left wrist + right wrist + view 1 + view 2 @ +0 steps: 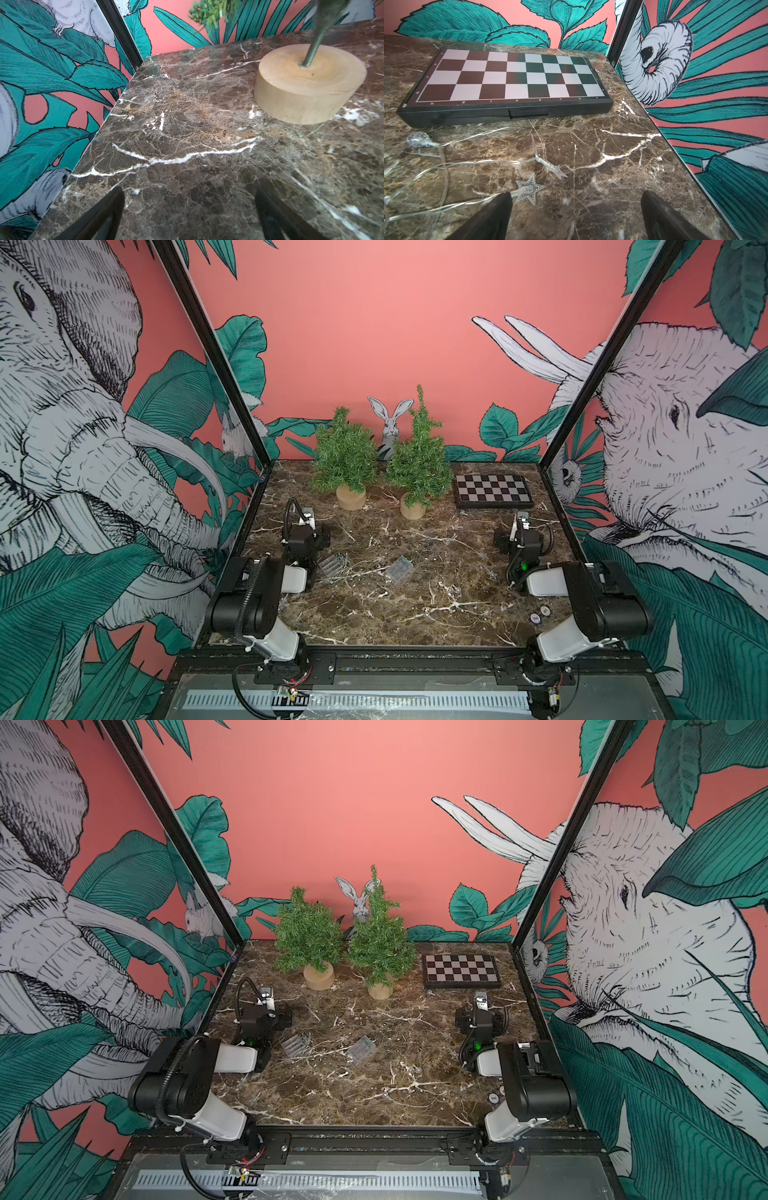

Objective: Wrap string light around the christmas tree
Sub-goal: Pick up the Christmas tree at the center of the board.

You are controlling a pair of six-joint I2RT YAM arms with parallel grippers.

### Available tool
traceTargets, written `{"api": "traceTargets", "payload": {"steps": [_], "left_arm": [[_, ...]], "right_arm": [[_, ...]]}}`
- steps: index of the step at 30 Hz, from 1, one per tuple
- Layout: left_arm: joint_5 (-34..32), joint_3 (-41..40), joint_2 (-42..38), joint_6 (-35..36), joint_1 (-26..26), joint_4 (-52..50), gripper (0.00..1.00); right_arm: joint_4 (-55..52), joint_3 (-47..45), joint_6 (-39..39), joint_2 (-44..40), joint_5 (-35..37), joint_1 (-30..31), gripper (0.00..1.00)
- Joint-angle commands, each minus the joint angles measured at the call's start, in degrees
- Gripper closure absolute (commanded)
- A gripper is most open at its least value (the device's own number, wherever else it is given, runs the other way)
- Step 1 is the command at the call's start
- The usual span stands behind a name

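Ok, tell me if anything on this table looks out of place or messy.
A closed chessboard case sits at the back on the robot's right and has no part in the wrapping. The string light lies in loose, crossing loops in front of it, likely to snag. Nothing looks spilled or broken.

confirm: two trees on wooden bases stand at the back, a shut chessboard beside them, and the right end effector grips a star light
Only the grip is wrong. The right wrist view shows the right end effector open and empty; the star light lies on the table beside it. The rest holds.
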Motion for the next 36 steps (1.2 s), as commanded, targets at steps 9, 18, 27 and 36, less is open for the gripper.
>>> {"api": "traceTargets", "payload": {"steps": [9,18,27,36], "left_arm": [[-0.05,0.18,-0.98,-0.66,0.25,0.73,0.01],[-0.05,0.17,-0.96,-0.72,0.25,0.60,0.01],[-0.05,0.19,-1.01,-0.68,0.29,0.70,0.01],[-1.64,-0.34,-8.89,-0.93,0.25,-4.96,0.01]], "right_arm": [[1.92,0.67,-0.24,-0.64,-0.40,0.08,0.01],[1.89,0.67,-0.23,-0.65,-0.39,0.05,0.01],[1.94,0.67,-0.23,-0.70,-0.40,0.05,0.01],[0.26,-2.98,-0.68,-11.26,0.20,0.28,0.01]]}}
